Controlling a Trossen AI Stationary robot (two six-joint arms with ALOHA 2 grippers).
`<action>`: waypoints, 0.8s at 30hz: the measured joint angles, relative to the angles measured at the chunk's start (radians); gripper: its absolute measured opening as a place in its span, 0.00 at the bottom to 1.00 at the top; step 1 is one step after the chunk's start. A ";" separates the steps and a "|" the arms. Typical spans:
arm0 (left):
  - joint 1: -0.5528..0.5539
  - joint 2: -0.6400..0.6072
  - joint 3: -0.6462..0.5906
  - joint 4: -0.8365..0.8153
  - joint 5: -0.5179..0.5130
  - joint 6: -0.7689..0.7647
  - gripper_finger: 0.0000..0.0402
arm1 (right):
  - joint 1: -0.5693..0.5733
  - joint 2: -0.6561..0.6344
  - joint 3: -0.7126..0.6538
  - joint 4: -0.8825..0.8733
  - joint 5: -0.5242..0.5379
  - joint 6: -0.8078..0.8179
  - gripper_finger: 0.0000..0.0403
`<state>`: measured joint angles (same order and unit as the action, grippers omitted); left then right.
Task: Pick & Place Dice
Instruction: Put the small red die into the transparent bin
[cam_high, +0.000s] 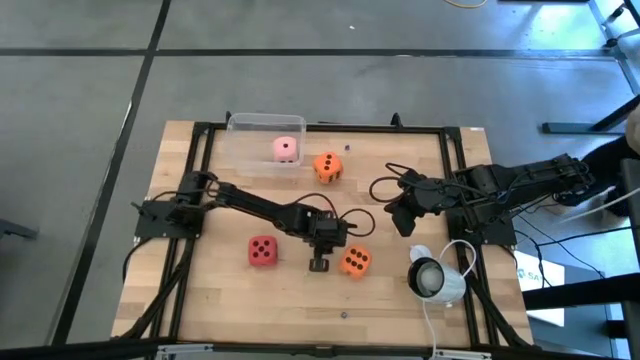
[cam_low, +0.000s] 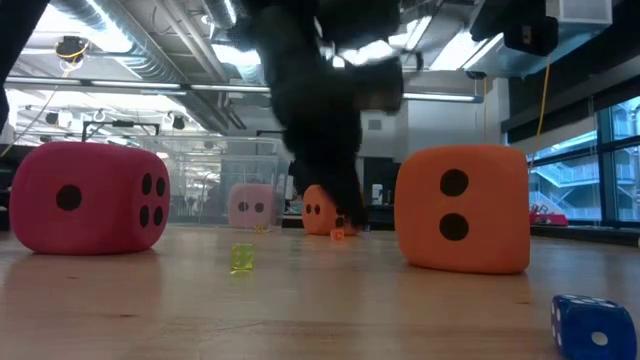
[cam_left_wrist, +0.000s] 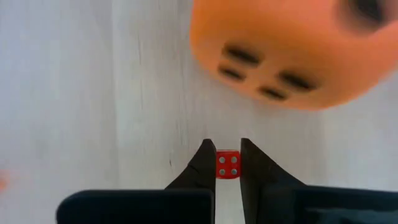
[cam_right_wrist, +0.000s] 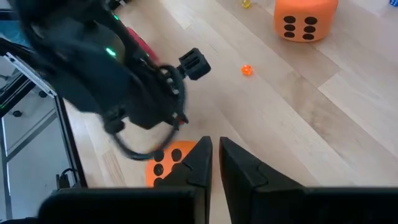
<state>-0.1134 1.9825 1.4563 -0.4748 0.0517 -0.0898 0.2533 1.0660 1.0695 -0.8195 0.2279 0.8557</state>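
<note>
Four big foam dice show in the high view: a red one (cam_high: 263, 250), an orange one (cam_high: 354, 261), a second orange one (cam_high: 328, 166), and a pale pink one (cam_high: 286, 149) inside a clear box (cam_high: 245, 124). My left gripper (cam_high: 320, 263) points down between the red die and the near orange die (cam_left_wrist: 292, 50), shut on a tiny red die (cam_left_wrist: 227, 165). My right gripper (cam_high: 405, 222) waits at the table's right side with its fingers (cam_right_wrist: 214, 163) shut on nothing. My left gripper pinches the tiny red die (cam_left_wrist: 227, 165) between its two fingertips (cam_left_wrist: 205, 163), one on each opposite side face, coming from above and pointing down. The die's top face with several pale pips faces the wrist camera. Whether it rests on the table or is lifted, I cannot tell.
Small loose dice lie on the wood: a yellow-green one (cam_low: 241, 258), a blue one (cam_low: 592, 325) near the front edge, and an orange one (cam_right_wrist: 247, 70). A white round device with a cable (cam_high: 435, 278) sits at the near right. A black frame (cam_high: 200, 130) borders the table.
</note>
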 joint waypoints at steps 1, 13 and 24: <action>0.004 -0.014 0.002 0.000 0.000 0.000 0.03 | 0.000 0.000 0.000 0.001 0.000 0.000 0.08; 0.139 -0.289 0.003 -0.118 -0.080 -0.037 0.03 | -0.001 0.000 0.000 0.007 0.008 -0.001 0.08; 0.520 -0.530 0.004 -0.308 -0.182 -0.003 0.03 | -0.001 0.000 0.000 0.032 0.027 -0.001 0.08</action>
<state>0.4066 1.4523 1.4601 -0.7830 -0.1299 -0.0933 0.2527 1.0660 1.0695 -0.7873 0.2546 0.8547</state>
